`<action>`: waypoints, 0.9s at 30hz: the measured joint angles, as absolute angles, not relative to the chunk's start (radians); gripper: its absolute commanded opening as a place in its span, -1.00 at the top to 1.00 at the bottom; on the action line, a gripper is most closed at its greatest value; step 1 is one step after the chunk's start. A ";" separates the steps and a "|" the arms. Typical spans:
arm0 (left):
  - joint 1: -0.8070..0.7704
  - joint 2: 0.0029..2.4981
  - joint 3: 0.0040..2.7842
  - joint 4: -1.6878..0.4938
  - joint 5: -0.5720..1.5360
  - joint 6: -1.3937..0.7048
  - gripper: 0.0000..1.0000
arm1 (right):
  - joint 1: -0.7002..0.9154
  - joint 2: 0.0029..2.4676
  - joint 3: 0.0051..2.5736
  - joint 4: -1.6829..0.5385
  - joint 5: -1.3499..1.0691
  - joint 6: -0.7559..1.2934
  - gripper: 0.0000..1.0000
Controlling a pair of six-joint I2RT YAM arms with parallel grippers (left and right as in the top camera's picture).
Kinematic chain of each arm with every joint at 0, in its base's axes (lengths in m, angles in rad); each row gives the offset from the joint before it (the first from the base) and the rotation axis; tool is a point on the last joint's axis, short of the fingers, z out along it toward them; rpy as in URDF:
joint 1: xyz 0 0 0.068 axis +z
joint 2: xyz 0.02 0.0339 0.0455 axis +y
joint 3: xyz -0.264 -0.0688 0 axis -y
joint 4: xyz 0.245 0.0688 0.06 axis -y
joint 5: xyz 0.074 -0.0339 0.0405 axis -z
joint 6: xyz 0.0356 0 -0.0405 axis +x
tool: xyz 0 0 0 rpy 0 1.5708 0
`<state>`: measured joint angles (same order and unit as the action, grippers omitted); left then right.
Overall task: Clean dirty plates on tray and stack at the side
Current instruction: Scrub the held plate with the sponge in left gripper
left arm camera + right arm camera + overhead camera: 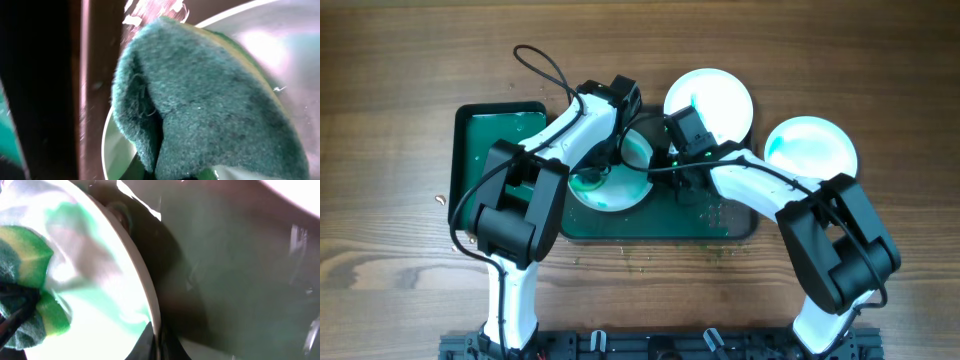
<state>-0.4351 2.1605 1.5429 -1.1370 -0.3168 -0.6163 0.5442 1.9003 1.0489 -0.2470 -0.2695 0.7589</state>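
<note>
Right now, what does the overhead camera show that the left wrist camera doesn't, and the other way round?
Only overhead: two more plates, one partly on the tray and one off it, plus both arms from above. Only left wrist: the sponge up close, its fuzzy green scrub side filling most of the frame. Both: the plate on the tray that the sponge is pressed against.

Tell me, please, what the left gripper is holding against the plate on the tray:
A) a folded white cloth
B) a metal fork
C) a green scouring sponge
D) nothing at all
C: the left wrist view is filled by a green scouring sponge, and overhead the left gripper reaches down onto the plate on the tray.
</note>
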 measured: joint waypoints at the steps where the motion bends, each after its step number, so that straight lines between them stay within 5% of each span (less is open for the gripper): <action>1: -0.435 2.162 1.542 -1.163 -0.308 -0.604 0.92 | 0.548 1.900 1.049 -0.250 -0.273 0.758 0.91; 8: -0.392 2.164 1.539 -1.245 0.030 -0.223 0.92 | 0.545 1.900 1.049 -0.254 -0.280 0.746 0.91; 15: -0.392 2.164 1.522 -1.040 0.409 0.003 0.92 | 0.535 1.900 1.049 -0.253 -0.276 0.738 0.91; 20: -0.416 2.151 1.522 -0.881 0.311 -0.216 0.92 | 0.520 1.900 1.050 -0.238 -0.239 0.755 0.91; 27: -0.400 2.145 1.574 -1.000 -0.114 -0.617 0.92 | 0.529 1.900 1.050 -0.242 -0.247 0.755 0.91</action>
